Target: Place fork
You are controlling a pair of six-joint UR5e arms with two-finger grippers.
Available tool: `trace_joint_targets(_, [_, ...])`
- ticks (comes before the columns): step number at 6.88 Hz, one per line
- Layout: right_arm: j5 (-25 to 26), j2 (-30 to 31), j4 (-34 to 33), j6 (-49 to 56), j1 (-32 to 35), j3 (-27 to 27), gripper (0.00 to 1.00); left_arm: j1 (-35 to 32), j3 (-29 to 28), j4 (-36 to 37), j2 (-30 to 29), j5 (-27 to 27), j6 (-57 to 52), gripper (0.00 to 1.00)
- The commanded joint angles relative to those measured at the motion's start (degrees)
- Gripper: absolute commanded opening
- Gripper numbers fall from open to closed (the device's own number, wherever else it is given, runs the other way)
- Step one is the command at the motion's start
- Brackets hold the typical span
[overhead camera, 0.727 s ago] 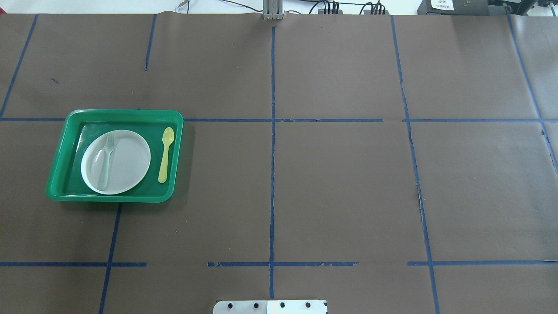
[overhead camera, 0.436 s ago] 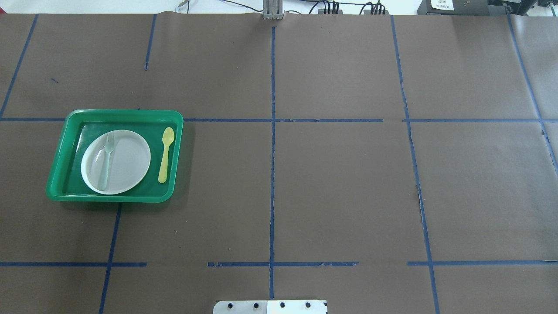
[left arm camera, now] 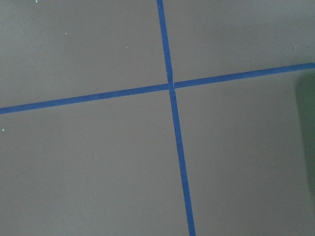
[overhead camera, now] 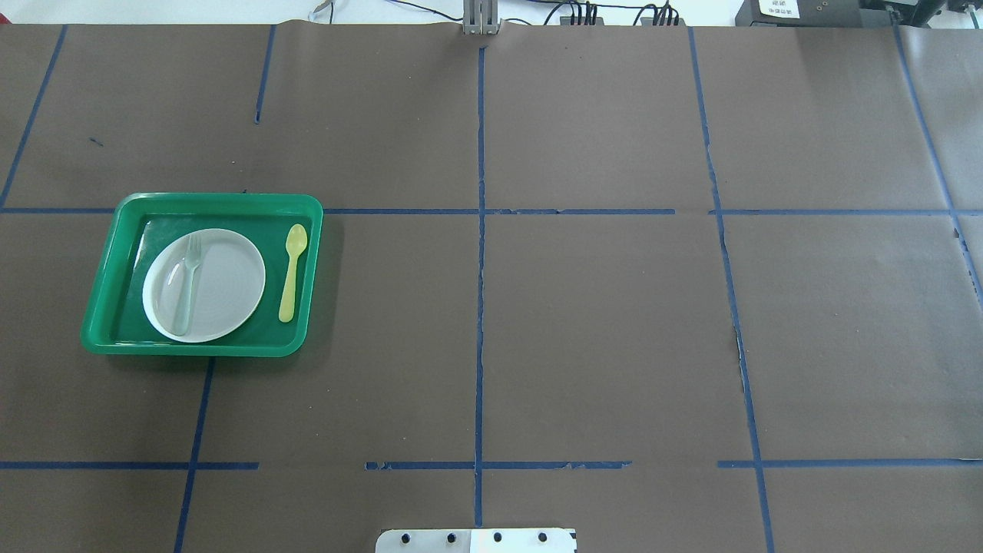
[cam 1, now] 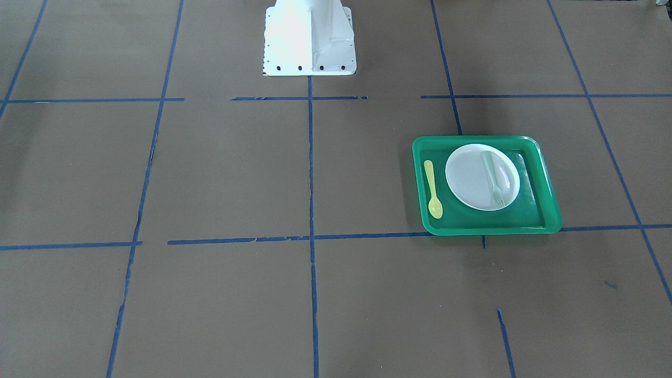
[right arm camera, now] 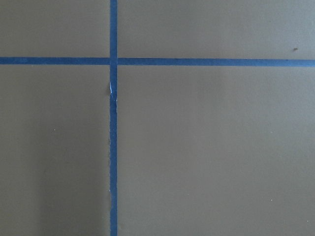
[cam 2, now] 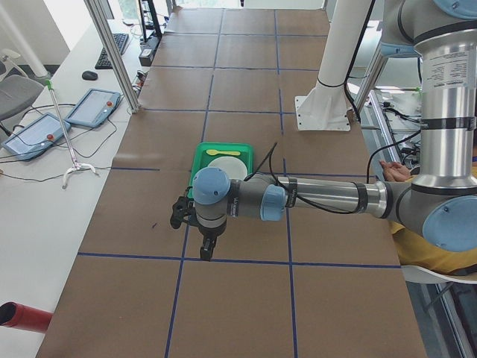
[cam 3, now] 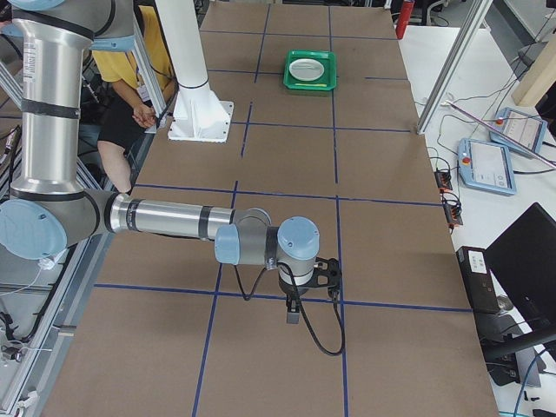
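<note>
The pale translucent fork [overhead camera: 187, 283] lies on the left part of a white plate [overhead camera: 223, 288] inside a green tray [overhead camera: 104, 296], tines toward the far side. It also shows in the front-facing view [cam 1: 493, 179] on the plate [cam 1: 472, 178]. Neither gripper shows in the overhead, front-facing or wrist views. The left gripper [cam 2: 205, 252] hangs well above the table on the near side of the tray [cam 2: 200, 155]. The right gripper [cam 3: 294, 311] hangs over bare table far from the tray [cam 3: 310, 85]. I cannot tell whether either is open or shut.
A yellow spoon [overhead camera: 292, 270] lies in the tray to the right of the plate. The foot of a white post stands at the table's middle edge. Brown paper with blue tape lines covers the table. Both wrist views show only paper and tape.
</note>
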State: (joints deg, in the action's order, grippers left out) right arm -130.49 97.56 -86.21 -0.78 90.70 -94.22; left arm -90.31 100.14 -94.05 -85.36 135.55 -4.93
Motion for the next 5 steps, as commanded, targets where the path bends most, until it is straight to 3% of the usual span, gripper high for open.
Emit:
trace_joint_targets(1, [0.0, 0.0, 0.0, 0.0, 0.0, 0.0, 1.0, 1.8, 5.5, -1.0, -1.2, -0.5, 3.3, 1.0])
trace_joint_targets(2, [0.0, 0.0, 0.0, 0.0, 0.0, 0.0, 1.0, 6.8, 9.0, -1.0, -1.3, -1.0, 11.4, 1.0])
trace_joint_targets(3, [0.1, 0.0, 0.0, 0.0, 0.0, 0.0, 1.0, 13.4, 12.7, -1.4, -1.5, -5.6, 21.4, 1.0])
trace_joint_targets(5, [0.0, 0.0, 0.0, 0.0, 0.0, 0.0, 1.0, 25.4, 13.3, -11.5, -1.7, -10.6, 39.4, 1.0])
